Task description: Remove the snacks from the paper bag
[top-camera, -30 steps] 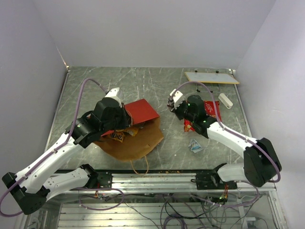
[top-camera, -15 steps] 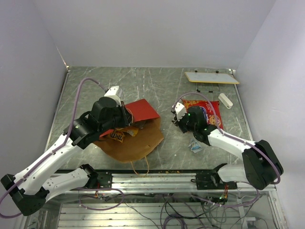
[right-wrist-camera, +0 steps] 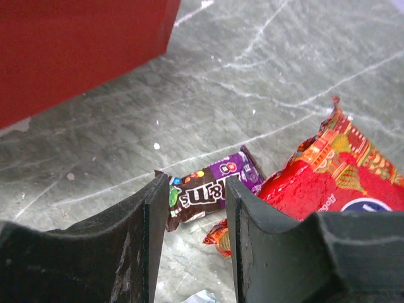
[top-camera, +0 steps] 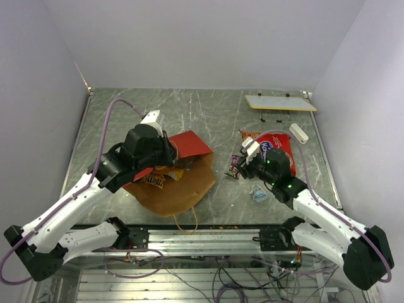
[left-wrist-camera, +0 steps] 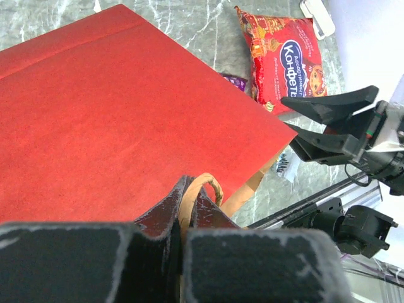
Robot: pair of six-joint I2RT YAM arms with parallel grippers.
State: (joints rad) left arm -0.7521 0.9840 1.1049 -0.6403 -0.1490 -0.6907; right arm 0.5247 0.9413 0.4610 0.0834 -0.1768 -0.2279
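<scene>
The paper bag [top-camera: 187, 145], red outside and brown inside, lies on its side with its mouth toward the near edge. My left gripper [top-camera: 165, 150] is shut on its tan loop handle [left-wrist-camera: 213, 184] and holds the upper wall [left-wrist-camera: 120, 107] up. A yellow-orange packet [top-camera: 170, 173] and a brown packet [top-camera: 154, 182] lie inside the mouth. My right gripper [right-wrist-camera: 197, 189] is open and empty just above a purple-brown M&M's packet [right-wrist-camera: 211, 189], which also shows from the top [top-camera: 235, 166]. The big red packet [top-camera: 279, 146] lies to its right.
A silvery wrapper [top-camera: 257, 192] lies near the right arm. A white cylinder [top-camera: 298, 133] and a flat white board [top-camera: 281, 102] are at the back right. The bag's second handle [top-camera: 187, 218] trails toward the near rail. Walls close the table on three sides.
My right arm has drawn back toward the near edge. The big red packet now lies uncovered on the table, and the M&M's packet shows beside it. My left gripper has barely moved.
</scene>
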